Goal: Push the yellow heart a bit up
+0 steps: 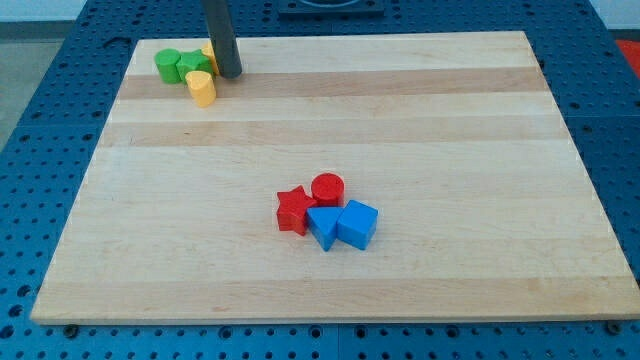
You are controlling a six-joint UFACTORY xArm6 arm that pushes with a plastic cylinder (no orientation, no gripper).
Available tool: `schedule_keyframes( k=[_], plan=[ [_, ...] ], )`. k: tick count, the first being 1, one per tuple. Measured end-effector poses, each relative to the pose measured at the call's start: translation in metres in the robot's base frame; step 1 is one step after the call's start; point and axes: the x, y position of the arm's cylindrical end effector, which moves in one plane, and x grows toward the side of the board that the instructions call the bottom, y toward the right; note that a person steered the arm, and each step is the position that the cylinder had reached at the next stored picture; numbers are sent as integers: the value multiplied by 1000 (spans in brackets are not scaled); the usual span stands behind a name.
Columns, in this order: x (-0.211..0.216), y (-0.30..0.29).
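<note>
A yellow block (202,88) with a rounded, heart-like outline sits near the board's top left corner. My tip (230,73) rests on the board just to its upper right, very close to it. A second yellow block (209,51) shows only as a sliver at the rod's left edge; its shape is hidden. Two green blocks (167,65) (193,68) sit side by side just left of the rod and above the rounded yellow block.
Near the board's middle, a red star (293,210), a red cylinder (327,188) and two blue blocks (323,227) (357,223) form a tight cluster. The wooden board (450,130) lies on a blue perforated table; its top edge runs close behind the green blocks.
</note>
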Motion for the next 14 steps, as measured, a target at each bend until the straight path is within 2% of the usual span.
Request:
schedule_keyframes(
  k=[2, 3, 6, 8, 10, 11, 12, 13, 14],
  plan=[
    [53, -11],
    [67, -47],
    [46, -60],
    [38, -20],
    [-1, -21],
    [9, -23],
    [53, -14],
    [43, -10],
    [0, -10]
  ],
)
